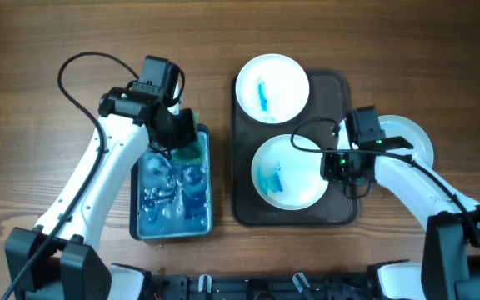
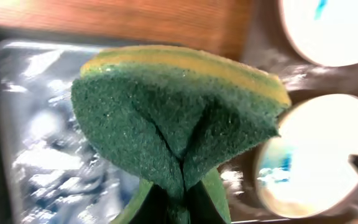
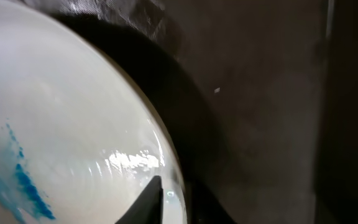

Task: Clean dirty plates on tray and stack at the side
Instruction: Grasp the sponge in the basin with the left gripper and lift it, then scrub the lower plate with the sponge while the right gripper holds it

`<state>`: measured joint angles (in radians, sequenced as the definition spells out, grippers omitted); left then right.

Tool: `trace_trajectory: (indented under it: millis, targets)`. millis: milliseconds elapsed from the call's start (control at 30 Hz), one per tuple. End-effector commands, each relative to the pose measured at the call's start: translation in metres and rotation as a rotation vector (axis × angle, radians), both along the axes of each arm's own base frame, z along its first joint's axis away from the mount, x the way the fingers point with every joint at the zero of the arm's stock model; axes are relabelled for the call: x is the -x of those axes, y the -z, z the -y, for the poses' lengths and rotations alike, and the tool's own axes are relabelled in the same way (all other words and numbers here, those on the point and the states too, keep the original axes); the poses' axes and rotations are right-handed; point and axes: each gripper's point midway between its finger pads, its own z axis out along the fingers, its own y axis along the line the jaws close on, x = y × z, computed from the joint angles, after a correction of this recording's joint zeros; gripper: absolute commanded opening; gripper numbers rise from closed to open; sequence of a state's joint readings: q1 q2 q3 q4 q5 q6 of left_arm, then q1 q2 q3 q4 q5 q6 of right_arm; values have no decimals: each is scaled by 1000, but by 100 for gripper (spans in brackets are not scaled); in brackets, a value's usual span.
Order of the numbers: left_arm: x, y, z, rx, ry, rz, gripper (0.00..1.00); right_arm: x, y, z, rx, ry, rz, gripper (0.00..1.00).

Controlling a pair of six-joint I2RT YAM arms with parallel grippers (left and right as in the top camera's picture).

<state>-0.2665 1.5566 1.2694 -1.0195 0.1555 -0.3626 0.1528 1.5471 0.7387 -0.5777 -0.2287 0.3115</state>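
Tray (image 1: pixel 244 167) sits at table (image 1: pixel 40 50) centre, long side running away from the robot. Two plates are on it. The far plate (image 1: pixel 272 87) overhangs the tray's far rim and has a blue smear at its centre. The near plate (image 1: pixel 290 171) lies flat in the near half, with a blue smear left of centre. A third plate (image 1: pixel 411 137) is off the tray, on the table just beside its right edge. It is partly covered by the right arm and what shows of it is plain white.

Blue tub (image 1: pixel 212 192) stands left of the tray, close to it but apart, and holds bluish, glinting liquid.

Left gripper (image 1: pixel 173 133) hangs over the tub's far end. Its jaws are pinched tight on a sponge (image 2: pixel 173 112). In the left wrist view the sponge is squeezed into a fold, dark green scouring face toward the camera and the yellow layer along the top edge. The sponge is above the liquid; I cannot tell whether it touches the tub.

Right gripper (image 1: pixel 333 165) is at the right rim of the near plate. In the right wrist view one dark finger (image 3: pixel 151 198) rests on the plate's upper face right at the rim. The opposing finger is lost in the dark below the rim. The jaws look narrow, but I cannot tell whether they are clamped on the rim.
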Motion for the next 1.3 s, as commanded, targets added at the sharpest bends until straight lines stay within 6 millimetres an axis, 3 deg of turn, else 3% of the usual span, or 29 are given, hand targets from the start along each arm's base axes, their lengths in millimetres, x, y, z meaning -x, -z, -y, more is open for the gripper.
trace_trajectory:
  millis: [0, 133, 333, 533, 600, 733, 800, 867, 967, 1067, 1167, 1267]
  targets:
    - [-3, -11, 46, 155, 89, 27, 4, 2, 4, -6, -24, -29, -1, 4]
    - [-2, -1, 85, 175, 156, 37, 4, -1, 4, -6, -26, -28, 11, 4]
    - [16, 42, 155, 192, 222, -39, 4, -1, 5, -4, -13, -20, 9, 4]
    - [42, 81, 206, 268, 293, -147, 4, 5, 15, 12, 67, 40, -7, 5]
    - [47, 93, 213, 269, 303, -172, 4, 7, 17, 12, 67, 39, -9, 4]
    - [47, 125, 207, 184, 276, -197, 4, 13, 22, 13, 67, 46, -21, 4]
    - [38, 134, 187, 67, 240, -158, 4, 13, 22, 13, 67, 46, -22, 4]
    - [25, 142, 148, -147, 188, -91, 4, 13, 22, 13, 66, 45, -22, 4]
    - [18, 141, 109, -337, 150, -57, 4, 13, 22, 12, 63, 44, -23, 4]
    - [16, 138, 86, -427, 127, -61, 4, 13, 22, 11, 59, 44, -22, 5]
    - [15, 140, 87, -389, 116, -81, 4, 13, 22, 12, 60, 45, -23, 4]
    - [23, 142, 126, -166, 143, -144, 4, 13, 22, 12, 60, 44, -23, 4]
